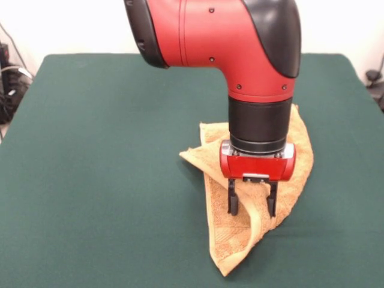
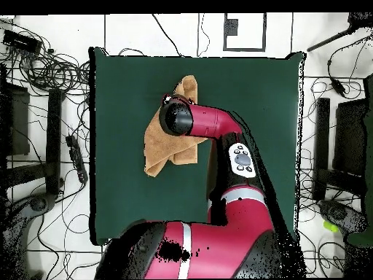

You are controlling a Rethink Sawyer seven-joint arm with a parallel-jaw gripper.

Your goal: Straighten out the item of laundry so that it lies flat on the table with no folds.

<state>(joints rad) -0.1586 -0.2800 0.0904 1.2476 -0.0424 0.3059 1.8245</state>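
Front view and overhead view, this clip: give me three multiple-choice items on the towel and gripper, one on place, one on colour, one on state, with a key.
1. In the front view, where does the gripper hang?
A. Over the towel
B. Over bare table
C. Off the table's edge

2. What colour is the towel?
A. White
B. Orange-yellow
C. Blue

3. How does the towel lie?
A. Flat, no folds
B. Rolled into a tube
C. Crumpled, with folds

Key: 1 A, the fingers frame a raised ridge of cloth. 2 B, both views show it against the dark green felt. 3 C, layers overlap and edges are turned over.
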